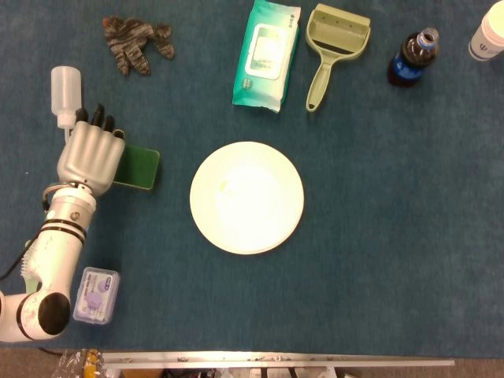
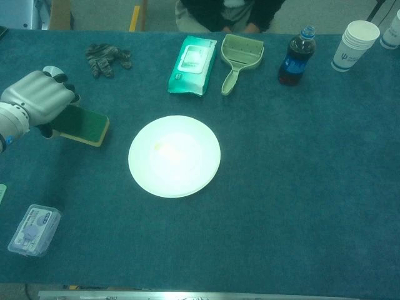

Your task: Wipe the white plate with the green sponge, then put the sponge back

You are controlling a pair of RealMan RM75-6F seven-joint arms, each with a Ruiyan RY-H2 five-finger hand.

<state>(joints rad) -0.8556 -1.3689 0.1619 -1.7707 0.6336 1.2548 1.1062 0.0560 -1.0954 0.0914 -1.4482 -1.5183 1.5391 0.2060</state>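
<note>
The white plate lies in the middle of the blue table, with a faint yellowish smear near its centre. My left hand is well to the left of the plate and holds the green sponge by one end. The sponge sticks out toward the plate, a clear gap from its rim. Whether the sponge touches the cloth I cannot tell. My right hand is out of both views.
A squeeze bottle lies just behind the left hand. Gloves, a wipes pack, a dustpan scoop, a cola bottle and paper cups line the far side. A small plastic box lies near the front left.
</note>
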